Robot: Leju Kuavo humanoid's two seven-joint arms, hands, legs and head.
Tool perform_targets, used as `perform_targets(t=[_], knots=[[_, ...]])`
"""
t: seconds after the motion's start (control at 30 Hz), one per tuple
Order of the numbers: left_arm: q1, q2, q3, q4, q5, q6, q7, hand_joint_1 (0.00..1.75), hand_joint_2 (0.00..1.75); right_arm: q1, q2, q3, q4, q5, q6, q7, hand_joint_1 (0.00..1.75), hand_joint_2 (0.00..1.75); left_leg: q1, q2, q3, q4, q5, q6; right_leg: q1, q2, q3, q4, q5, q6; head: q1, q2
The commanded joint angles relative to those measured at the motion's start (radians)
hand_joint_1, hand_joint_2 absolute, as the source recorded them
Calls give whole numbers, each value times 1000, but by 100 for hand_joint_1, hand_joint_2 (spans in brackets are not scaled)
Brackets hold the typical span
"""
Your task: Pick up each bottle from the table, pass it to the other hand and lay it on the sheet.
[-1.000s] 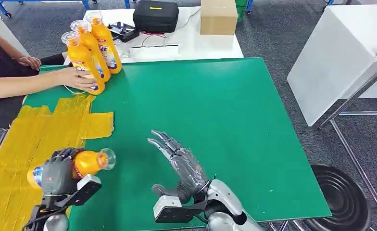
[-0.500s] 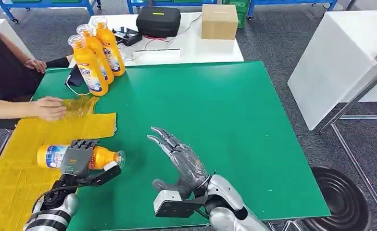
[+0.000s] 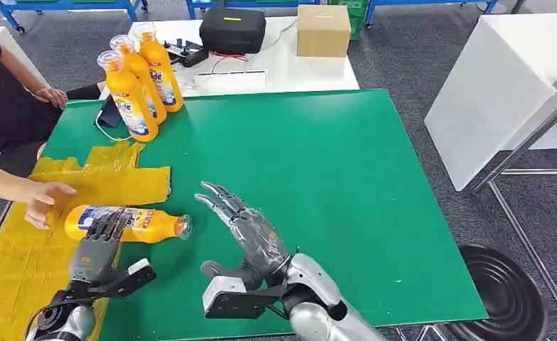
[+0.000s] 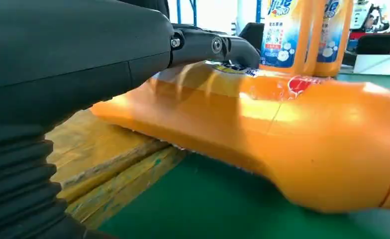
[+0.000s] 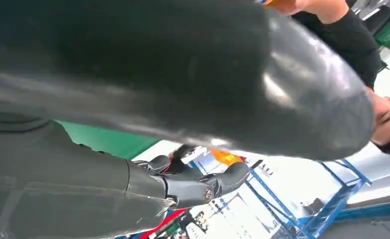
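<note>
Left hand (image 3: 98, 245), fingers spread, rests atop lying bottle (image 3: 130, 223) on yellow sheet (image 3: 20, 256). Risk: bottle rolls off toward spread, empty right hand (image 3: 244, 231) w/ person's hand (image 3: 42, 201) nearby.

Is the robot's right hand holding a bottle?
No, the right hand hangs open above the green table, fingers spread, with nothing in it.

Bottle (image 3: 130, 222) lying on sheet (image 3: 20, 263) at table's (image 3: 318, 177) left, three bottles (image 3: 139, 78) standing behind
</note>
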Motion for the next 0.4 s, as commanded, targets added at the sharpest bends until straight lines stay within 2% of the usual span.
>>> perform_targets(t=[0.03, 0.1, 0.17, 0.3, 0.33, 0.4], knots=[[112, -148, 170, -317, 539, -77, -317, 0, 0, -35, 7, 41, 109, 3, -31, -8, 0, 0, 1, 3, -2, 1, -1, 0, 1, 3, -2, -1, 1, 0, 0, 0], [155, -178, 173, -460, 653, -159, -340, 0, 0, -9, -1, 31, 98, 18, -46, -13, 0, 0, 1, 2, -5, 1, -1, 0, 1, 2, -6, -1, 1, 1, 0, 0], [199, -222, 164, -577, 726, -201, -340, 0, 0, 43, -43, 12, 51, 41, -59, -18, 0, 0, 2, 1, -9, 3, -1, 0, 2, 1, -9, -1, 0, 1, 1, 0], [204, -232, 163, -581, 718, -202, -340, 0, 0, 53, -53, 5, 39, 45, -59, -25, 0, 0, 0, 2, -8, 1, -2, 1, 1, 2, -9, -1, 0, 1, 0, 0], [215, -220, 111, -630, 810, -218, -340, 0, 0, 72, -68, -8, 22, 53, -60, -25, 0, 0, 0, 2, -9, 1, -2, 1, 0, 2, -10, -1, 0, 1, 0, 0], [221, -261, 66, -669, 848, -260, -340, 0, 0, 143, -125, -48, -38, 72, -67, -39, 0, 0, 0, 0, -11, 2, -2, 1, 0, 1, -12, -1, 0, 1, 0, 0]])
